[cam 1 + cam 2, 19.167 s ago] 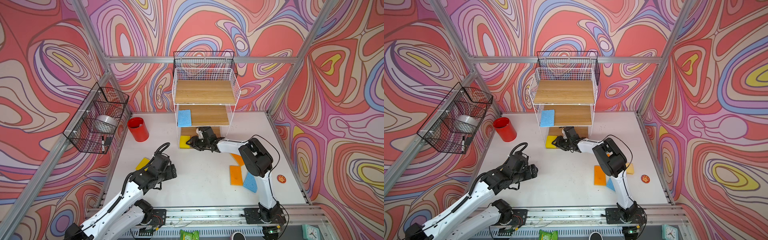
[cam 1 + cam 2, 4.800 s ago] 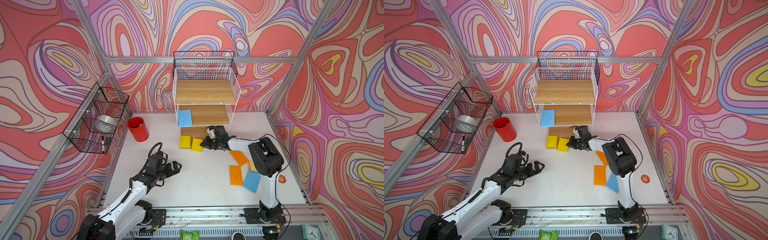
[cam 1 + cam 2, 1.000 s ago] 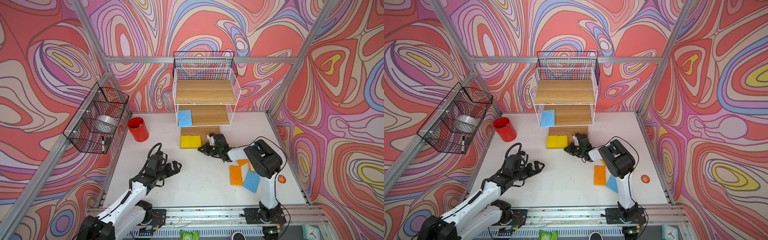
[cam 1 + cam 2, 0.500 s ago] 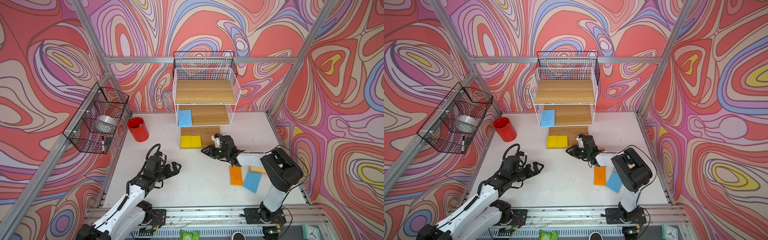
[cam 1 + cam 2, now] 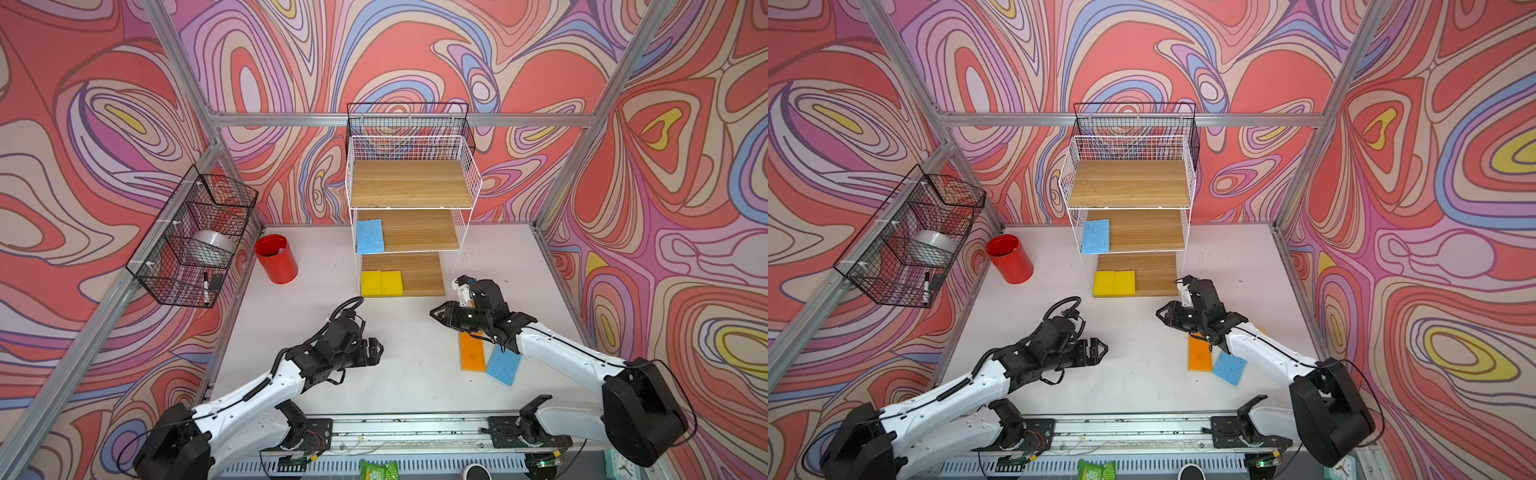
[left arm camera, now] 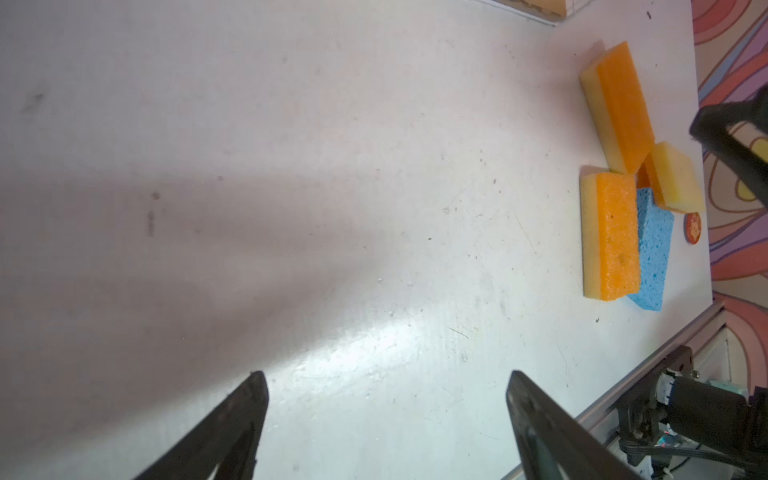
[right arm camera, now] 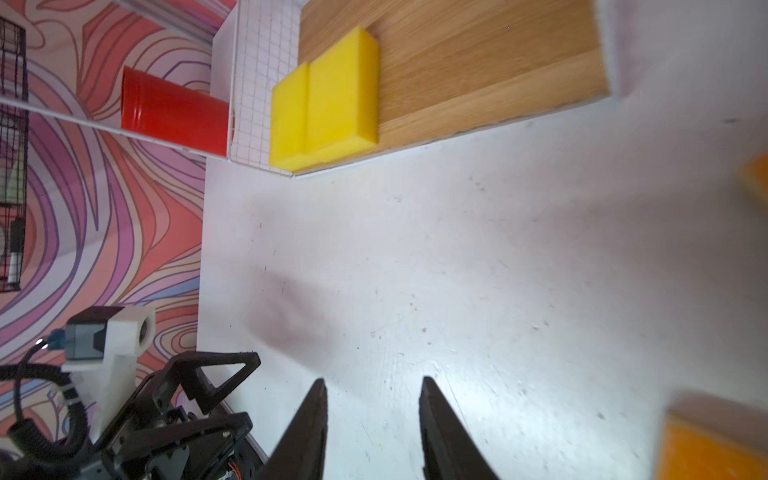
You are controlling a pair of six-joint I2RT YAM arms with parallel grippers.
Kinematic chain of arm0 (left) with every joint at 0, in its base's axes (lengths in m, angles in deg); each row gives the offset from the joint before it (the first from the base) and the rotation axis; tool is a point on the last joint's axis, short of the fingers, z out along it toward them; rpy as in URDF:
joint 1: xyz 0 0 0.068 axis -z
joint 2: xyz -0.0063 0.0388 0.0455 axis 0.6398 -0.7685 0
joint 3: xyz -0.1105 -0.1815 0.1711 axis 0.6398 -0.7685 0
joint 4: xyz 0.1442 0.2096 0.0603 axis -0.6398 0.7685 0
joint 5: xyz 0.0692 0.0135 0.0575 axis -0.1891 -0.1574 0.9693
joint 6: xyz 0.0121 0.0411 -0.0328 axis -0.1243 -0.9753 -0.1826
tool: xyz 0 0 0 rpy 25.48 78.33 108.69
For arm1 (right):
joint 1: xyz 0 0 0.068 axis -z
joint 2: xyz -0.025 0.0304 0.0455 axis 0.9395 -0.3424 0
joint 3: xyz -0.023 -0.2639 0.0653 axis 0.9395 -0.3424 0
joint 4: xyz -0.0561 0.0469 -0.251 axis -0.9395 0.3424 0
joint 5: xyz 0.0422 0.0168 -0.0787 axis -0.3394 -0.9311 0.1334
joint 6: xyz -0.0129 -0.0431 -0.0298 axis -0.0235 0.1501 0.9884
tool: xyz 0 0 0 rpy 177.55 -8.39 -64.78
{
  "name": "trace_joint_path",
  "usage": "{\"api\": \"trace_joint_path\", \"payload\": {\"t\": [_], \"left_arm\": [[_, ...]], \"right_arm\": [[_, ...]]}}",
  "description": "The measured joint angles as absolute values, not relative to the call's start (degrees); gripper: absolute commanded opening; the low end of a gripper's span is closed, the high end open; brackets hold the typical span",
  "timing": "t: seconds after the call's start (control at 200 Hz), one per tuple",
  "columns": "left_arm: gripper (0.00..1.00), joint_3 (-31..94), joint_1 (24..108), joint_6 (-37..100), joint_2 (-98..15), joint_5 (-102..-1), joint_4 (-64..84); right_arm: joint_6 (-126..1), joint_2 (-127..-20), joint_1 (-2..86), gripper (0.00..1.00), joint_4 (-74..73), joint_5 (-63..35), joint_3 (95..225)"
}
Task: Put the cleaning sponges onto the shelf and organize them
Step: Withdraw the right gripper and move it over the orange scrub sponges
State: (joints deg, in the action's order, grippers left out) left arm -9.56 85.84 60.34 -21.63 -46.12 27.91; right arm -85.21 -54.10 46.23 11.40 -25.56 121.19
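Observation:
The shelf (image 5: 409,183) stands at the back in both top views. A light blue sponge (image 5: 369,236) lies on its middle board, and two yellow sponges (image 5: 381,283) sit side by side on the bottom board (image 7: 478,62). On the table at the right lie an orange sponge (image 5: 472,351) and a blue sponge (image 5: 503,365). The left wrist view shows three orange sponges (image 6: 611,235) clustered with the blue one (image 6: 654,257). My right gripper (image 5: 436,312) hovers in front of the shelf's right corner, partly open and empty. My left gripper (image 5: 376,351) is wide open over bare table.
A red cup (image 5: 276,259) stands left of the shelf. A black wire basket (image 5: 193,237) with a tape roll and a marker hangs on the left wall. Another black basket (image 5: 409,120) hangs behind the shelf top. A small orange disc (image 6: 692,226) lies by the table's right edge.
My right gripper has partly closed and drawn back a little from the shelf, its arm swinging out to the right. The left arm has moved a little to the right.

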Motion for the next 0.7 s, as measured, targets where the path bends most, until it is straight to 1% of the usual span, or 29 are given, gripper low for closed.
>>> {"api": "trace_joint_path", "payload": {"t": [0.125,0.17,0.32,0.35,0.426,0.471,0.556,0.696], "left_arm": [[0.93,-5.4,91.2,61.8,-29.7,-43.7,23.4],[0.94,-4.6,92.6,62.4,-32.4,-43.2,22.0],[0.97,-3.1,95.5,63.5,-38.9,-42.4,18.2],[0.97,-3.0,95.8,63.7,-39.7,-42.4,17.5],[0.97,-3.0,96.0,64.2,-40.8,-42.4,16.1],[0.98,-3.0,96.0,64.4,-40.9,-42.4,15.7],[0.99,-3.1,96.0,64.6,-40.5,-42.0,15.0],[1.0,-6.5,96.0,65.7,-35.3,-40.3,14.1]], "right_arm": [[-83.3,-49.6,51.4,0.46,18.0,-24.2,119.9],[-82.9,-48.2,53.2,0.49,19.6,-23.6,118.5],[-83.3,-40.8,58.4,0.54,24.5,-21.9,111.6],[-83.5,-39.5,59.1,0.56,25.4,-21.5,110.6],[-84.1,-37.6,59.5,0.57,27.1,-20.5,109.6],[-84.3,-37.2,59.5,0.6,27.3,-20.0,109.6],[-85.1,-37.3,59.6,0.61,27.0,-18.8,109.5],[-87.0,-37.6,59.6,0.61,24.8,-18.5,106.5]]}}
